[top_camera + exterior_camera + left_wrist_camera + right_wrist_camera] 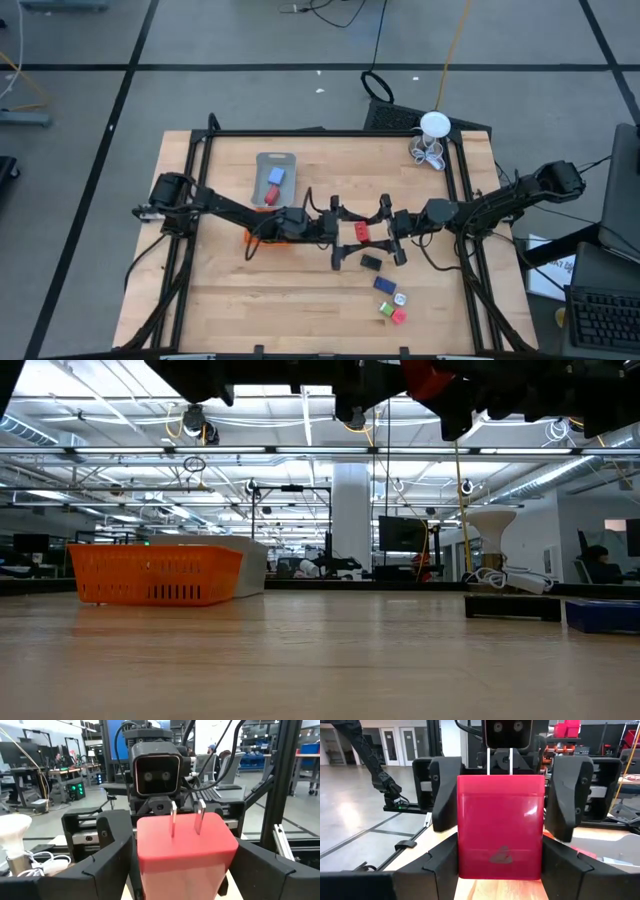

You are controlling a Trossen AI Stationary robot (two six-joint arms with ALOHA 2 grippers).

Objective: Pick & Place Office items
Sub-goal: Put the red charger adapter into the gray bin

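A red block (358, 231) with two metal prongs (186, 822) hangs in mid-air over the table's middle, between my two grippers, which face each other. My right gripper (500, 882) is shut on it, reaching in from the table's right. My left gripper (182, 875) comes level from the left and is open. Its fingers (444, 790) stand on either side of the block. On the table lie a black piece (371, 263), a blue one (384, 284), a white one (400, 298), a green one (385, 309) and a pink one (398, 316). My right gripper pinches the red block by its two side faces (465, 870) between its two fingers, at the end away from the prongs. The fingers come level from the table's right. The block is lifted clear of the table and stands upright, with its prongs pointing up.
A grey tray (275, 175) at the far left centre holds a blue piece and a red piece. An orange tray (155, 573) sits under my left arm. A white round thing with wire loops (433, 125) stands at the far right corner.
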